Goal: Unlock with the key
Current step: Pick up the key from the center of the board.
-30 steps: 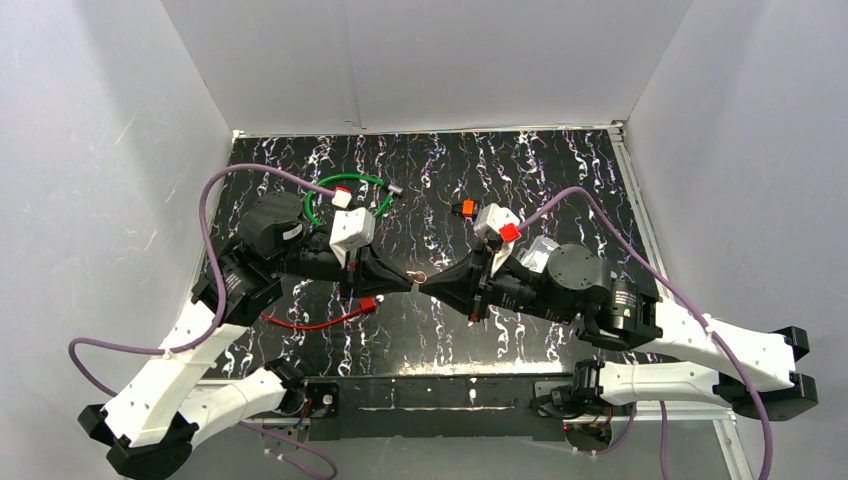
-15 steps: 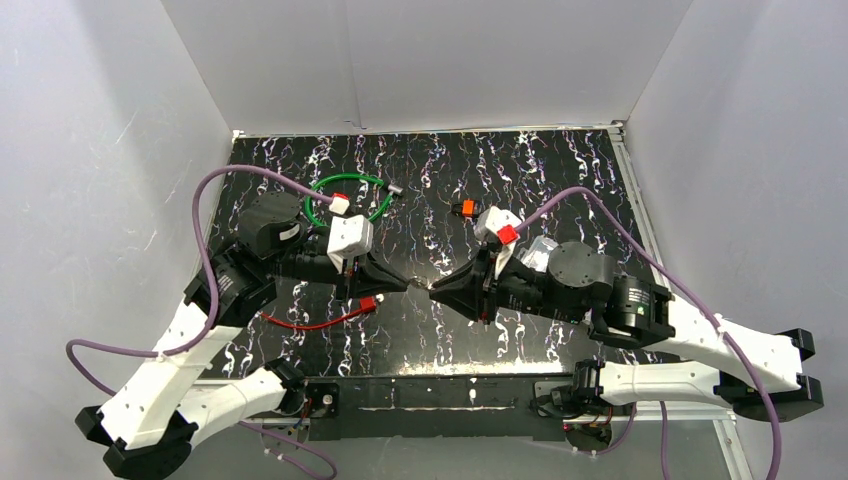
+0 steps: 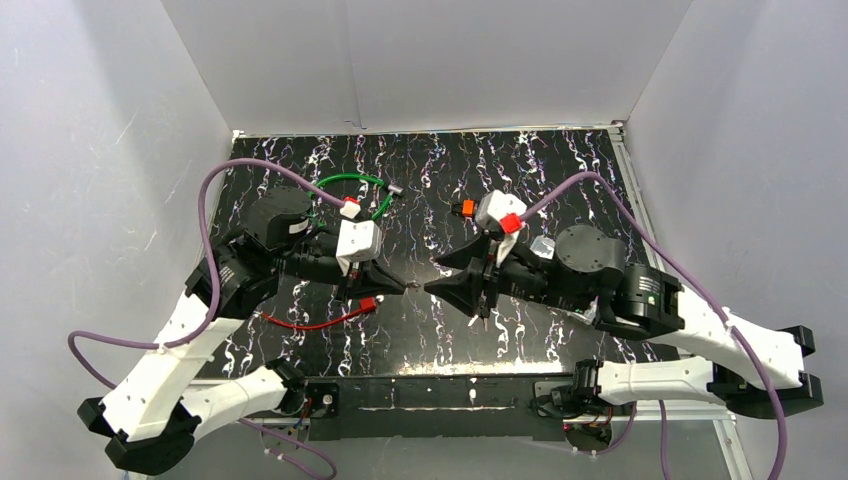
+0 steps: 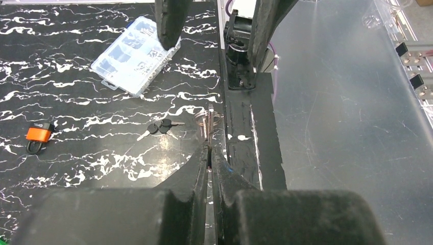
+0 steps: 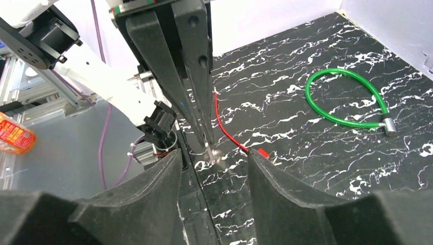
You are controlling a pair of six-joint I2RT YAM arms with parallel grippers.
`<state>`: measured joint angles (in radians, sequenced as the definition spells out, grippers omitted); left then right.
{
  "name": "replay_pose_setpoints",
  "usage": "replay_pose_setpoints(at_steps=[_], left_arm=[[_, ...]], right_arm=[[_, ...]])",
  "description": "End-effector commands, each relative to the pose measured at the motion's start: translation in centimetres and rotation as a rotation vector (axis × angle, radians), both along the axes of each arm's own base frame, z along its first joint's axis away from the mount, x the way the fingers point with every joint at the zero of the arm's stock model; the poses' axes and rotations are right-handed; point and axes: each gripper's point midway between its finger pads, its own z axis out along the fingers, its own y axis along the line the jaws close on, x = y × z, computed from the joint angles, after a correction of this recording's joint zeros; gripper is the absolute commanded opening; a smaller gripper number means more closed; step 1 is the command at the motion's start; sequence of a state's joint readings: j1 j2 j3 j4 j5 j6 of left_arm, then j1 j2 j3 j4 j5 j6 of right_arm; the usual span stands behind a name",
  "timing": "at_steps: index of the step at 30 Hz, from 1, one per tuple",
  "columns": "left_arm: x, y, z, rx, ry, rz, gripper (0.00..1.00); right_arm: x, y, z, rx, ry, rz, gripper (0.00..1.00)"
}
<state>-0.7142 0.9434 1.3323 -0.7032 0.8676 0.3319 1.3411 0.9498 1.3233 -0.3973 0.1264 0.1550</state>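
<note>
Seen from above, at mid-frame, the left fingers point(image 3: 388, 281) are pinched tight on a small silver key on a ring point(image 3: 412, 288). The right fingers point(image 3: 447, 288) are spread, empty, just right of it.

In the left wrist view, the key point(image 4: 208, 118) sticks out beyond the closed tips at centre.

In the right wrist view, it point(image 5: 213, 154) sits in the gap between the parted fingers.

No legible text in my views.
Print on orange padlock point(image 4: 39, 134) and orange bottle point(image 5: 13, 133) label: too small to read.
</note>
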Motion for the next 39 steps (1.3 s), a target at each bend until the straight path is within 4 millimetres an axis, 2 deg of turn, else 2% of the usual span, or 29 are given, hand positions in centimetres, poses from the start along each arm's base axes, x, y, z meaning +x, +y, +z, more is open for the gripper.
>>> replay_pose_setpoints(at_steps=[1, 9, 13, 15, 21, 25, 29, 32, 35, 39], left_arm=[[-0.7, 0.4, 0.6, 0.01, -0.027, -0.022, 0.0], [-1.1, 0.5, 0.9, 0.01, -0.025, -0.04, 0.0], [-1.2, 0.6, 0.9, 0.011, -0.027, -0.039, 0.0], [-1.2, 0.7, 0.8, 0.013, -0.027, -0.038, 0.0], [-1.2, 0.7, 0.8, 0.018, -0.024, -0.038, 0.0], [-1.2, 0.6, 0.9, 0.017, -0.022, -0.04, 0.0], [-1.2, 0.5, 1.1, 0.014, -0.021, -0.046, 0.0], [-1.2, 0.5, 1.2, 0.012, -0.019, -0.046, 0.0], [-1.3, 0.5, 1.4, 0.008, -0.022, -0.047, 0.0], [-1.3, 0.5, 1.7, 0.0, -0.028, -0.042, 0.0]], right_arm=[[0.1, 2.0, 1.8, 0.031, -0.052, 0.035, 0.55], [-0.5, 4.0, -0.2, -0.017, -0.025, 0.096, 0.39], [-0.8, 4.2, -1.2, -0.041, -0.001, 0.11, 0.22], [-1.0, 4.0, -1.7, -0.051, 0.01, 0.114, 0.17], [-1.2, 3.2, -2.8, -0.081, 0.03, 0.115, 0.21], [-1.3, 3.0, -3.2, -0.102, 0.037, 0.118, 0.28], [-1.5, 3.0, -3.1, -0.104, 0.034, 0.128, 0.28], [-1.5, 3.0, -3.2, -0.107, 0.034, 0.128, 0.22], [-1.5, 3.2, -3.4, -0.116, 0.035, 0.129, 0.01], [-1.5, 3.2, -3.8, -0.129, 0.044, 0.128, 0.01]])
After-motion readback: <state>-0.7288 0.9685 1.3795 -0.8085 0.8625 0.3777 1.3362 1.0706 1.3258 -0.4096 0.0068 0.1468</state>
